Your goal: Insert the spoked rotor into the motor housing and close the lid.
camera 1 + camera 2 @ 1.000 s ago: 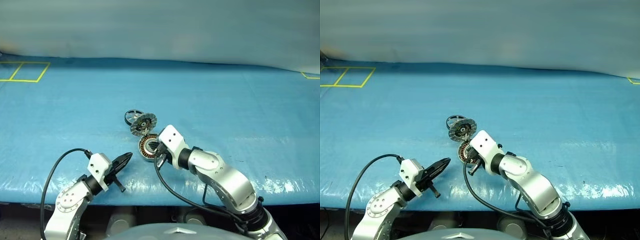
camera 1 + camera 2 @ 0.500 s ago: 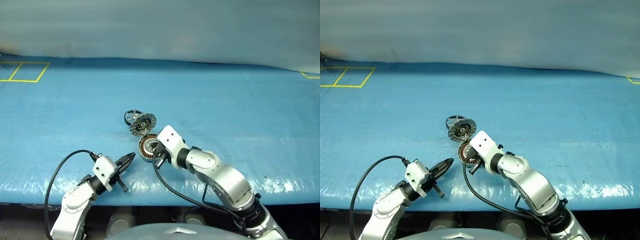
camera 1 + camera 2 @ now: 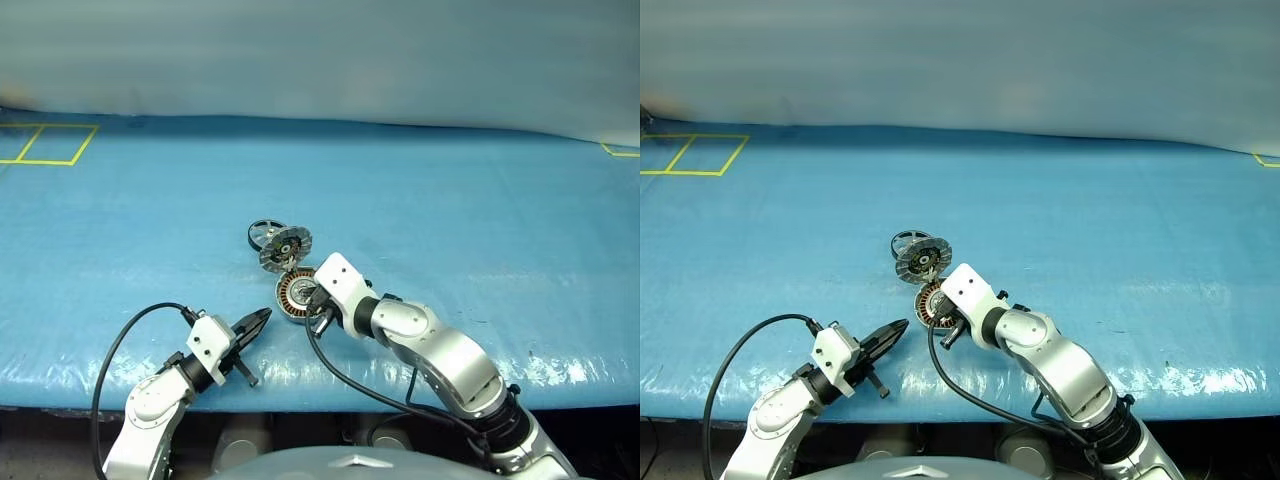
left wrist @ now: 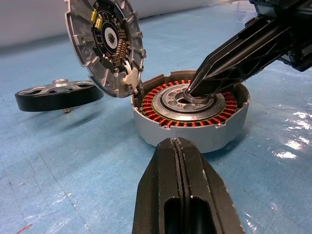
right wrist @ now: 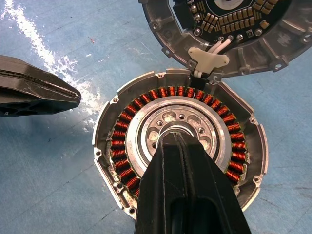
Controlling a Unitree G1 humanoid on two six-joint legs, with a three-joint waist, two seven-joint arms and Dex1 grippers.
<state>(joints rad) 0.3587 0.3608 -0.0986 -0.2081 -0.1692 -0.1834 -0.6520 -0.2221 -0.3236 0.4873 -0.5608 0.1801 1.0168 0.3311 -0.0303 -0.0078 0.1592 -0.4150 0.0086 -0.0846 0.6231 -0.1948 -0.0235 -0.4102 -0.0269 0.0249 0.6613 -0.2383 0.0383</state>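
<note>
The motor housing point(image 3: 294, 294) lies open on the blue mat, its copper windings ringing a silvery centre point(image 5: 171, 127). Its lid point(image 3: 284, 248) stands tilted at the housing's far edge, ribbed inner face and circuit board showing, joined to it by white wires. The spoked rotor point(image 3: 264, 233) lies flat just beyond the lid. My right gripper point(image 4: 194, 91) is shut, and its tip rests on the housing's centre hub. My left gripper point(image 3: 262, 316) is shut and empty. It points level at the housing's near wall from a short way off.
A blue tarp point(image 3: 480, 220) covers the table, with a pale backdrop behind. Yellow tape squares point(image 3: 45, 143) mark the far left corner and another mark sits at the far right. The left arm's black cable point(image 3: 120, 340) loops near the front edge.
The left forearm has swung in slightly. The right gripper tip has come down a little. The housing, the lid and the rotor stay where they were.
</note>
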